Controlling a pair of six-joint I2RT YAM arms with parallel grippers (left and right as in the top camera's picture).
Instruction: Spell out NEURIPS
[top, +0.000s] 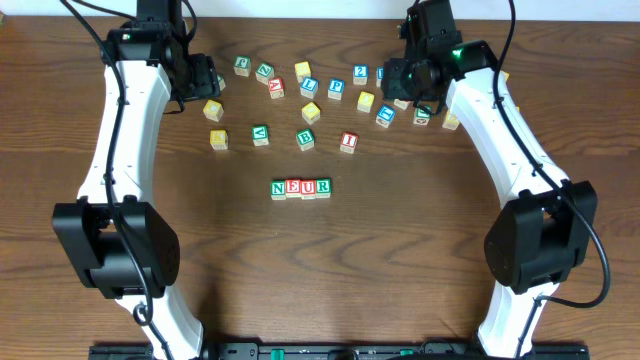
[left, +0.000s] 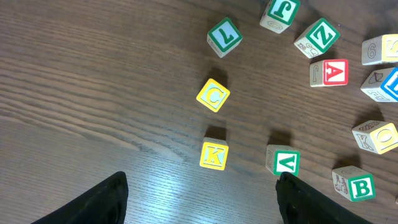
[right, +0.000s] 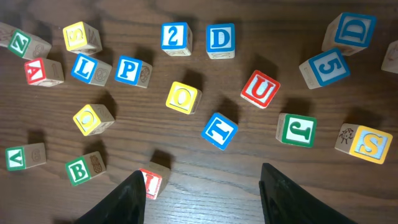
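Observation:
Four blocks in a row spell N E U R at the table's middle. A red I block lies above it; in the right wrist view it sits just beside my right gripper's left finger. A blue P block and a yellow S block lie in the far scatter; another yellow S lies at the right. My right gripper is open and empty. My left gripper is open and empty above bare wood.
Loose blocks lie across the far half of the table. The left wrist view shows yellow C, yellow K, green V and green B. The right wrist view shows blue T, red U and yellow Q.

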